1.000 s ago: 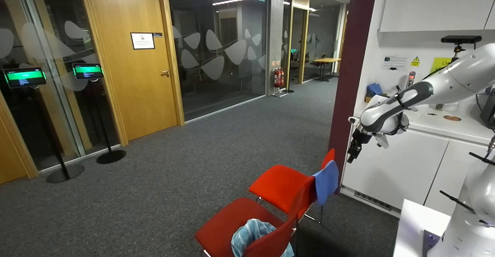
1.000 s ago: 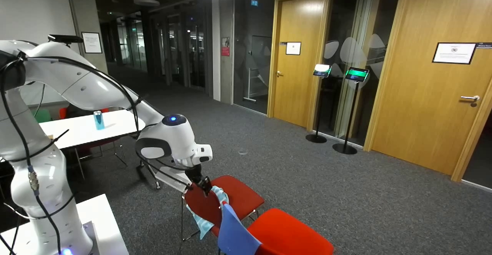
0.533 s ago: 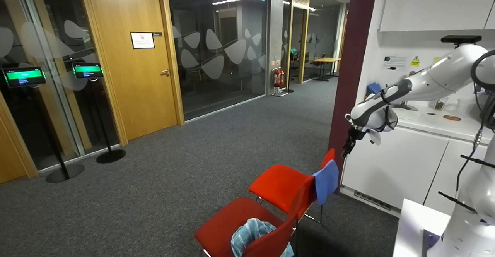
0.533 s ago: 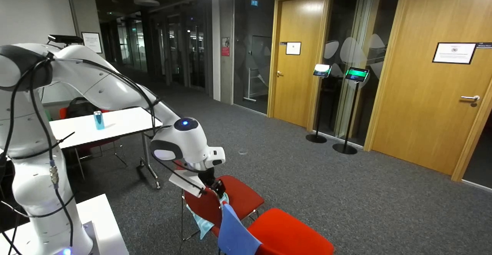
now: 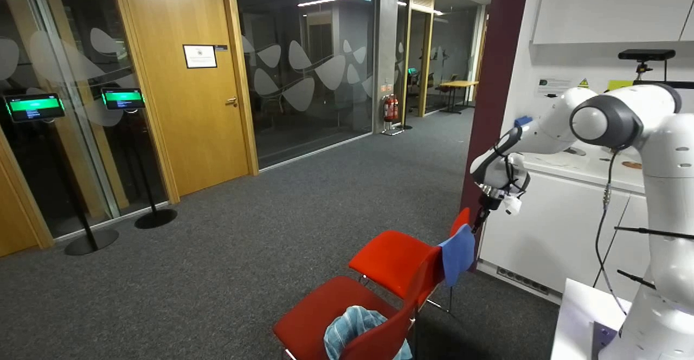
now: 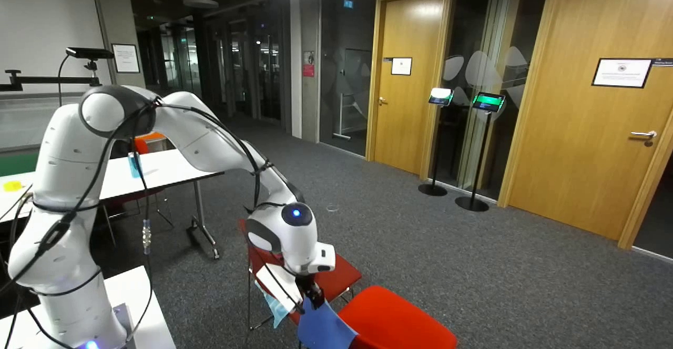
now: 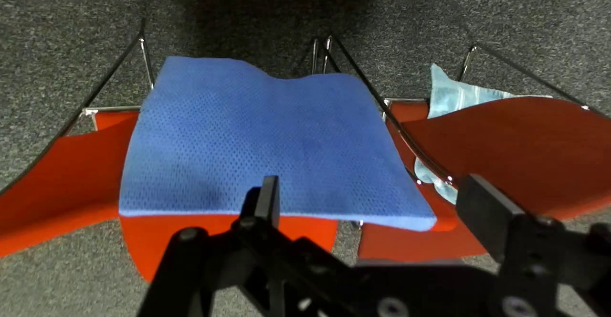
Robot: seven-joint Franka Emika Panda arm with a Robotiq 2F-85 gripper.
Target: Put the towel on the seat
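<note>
We find the plain blue, dimpled cloth towel [image 7: 272, 140] draped over the backrest [image 5: 435, 270] of a bright red, metal-legged chair [image 5: 393, 257]; in the wrist view, red shows past both its sides. The chair's flat red seat [image 6: 399, 320] lies in front of it. Our black two-fingered hand [image 7: 374, 198], at the end of a white jointed arm [image 6: 205, 146], hangs tilted close by the towel's upper edge. We see its fingers [image 7: 482, 212] standing wide apart, with the towel spread beyond them (whether a fingertip touches the fabric, we cannot tell). Just beside stands a darker red chair [image 5: 320, 306], where we see a light-blue striped cloth [image 5: 347, 325] bunched between seat and backrest, one corner hanging at the rear. The arm stands on a flat white surface [image 6: 157, 320]. In an exterior view we also make out a slim blue can [image 6: 132, 167] upright on a longer white surface [image 6: 163, 174], and, across the grey carpet [image 6: 420, 249], two lit tablets [image 6: 489, 102] on black stands.
</note>
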